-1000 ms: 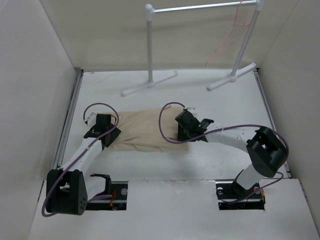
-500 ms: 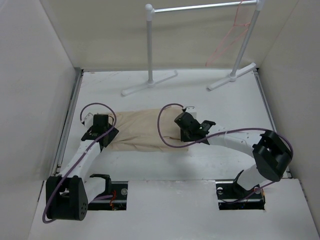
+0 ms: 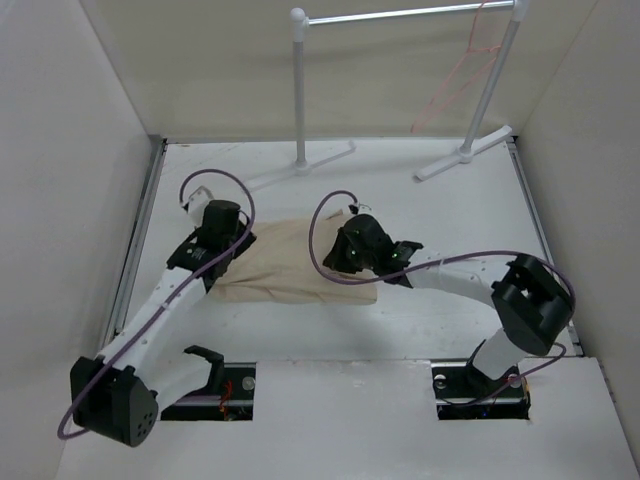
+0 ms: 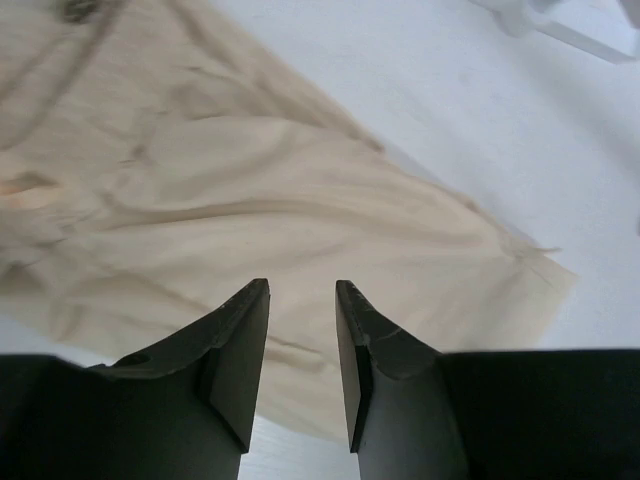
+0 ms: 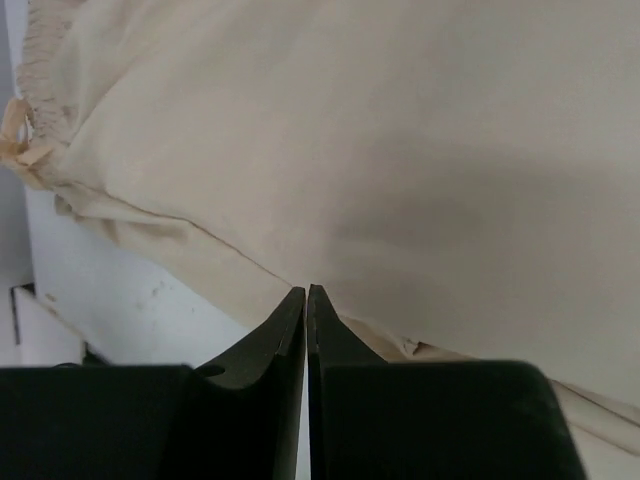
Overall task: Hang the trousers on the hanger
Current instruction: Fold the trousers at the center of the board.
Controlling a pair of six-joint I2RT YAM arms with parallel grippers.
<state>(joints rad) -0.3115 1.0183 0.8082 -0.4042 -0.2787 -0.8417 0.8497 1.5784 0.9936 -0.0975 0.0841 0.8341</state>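
The beige trousers [image 3: 285, 272] lie folded flat on the white table between the two arms. My left gripper [image 3: 215, 228] hovers over their left end. In the left wrist view its jaws [image 4: 302, 290] stand a little apart above the wrinkled cloth [image 4: 300, 200], with nothing between them. My right gripper [image 3: 352, 248] is at the trousers' right part. Its jaws [image 5: 306, 292] are pressed together above the edge of the cloth [image 5: 400, 130], near the gathered waistband and drawstring [image 5: 15, 130]. The pink-orange wire hanger [image 3: 455, 85] hangs from the rail at the back right.
A white rail stand [image 3: 299, 90] spans the back of the table, its feet [image 3: 300, 168] reaching forward on both sides. White walls close in the left, right and back. One foot of the stand shows in the left wrist view [image 4: 560, 25].
My right gripper has shut, risen above the trousers' edge and shifted left. My left gripper has moved forward over the left end and its jaws have narrowed.
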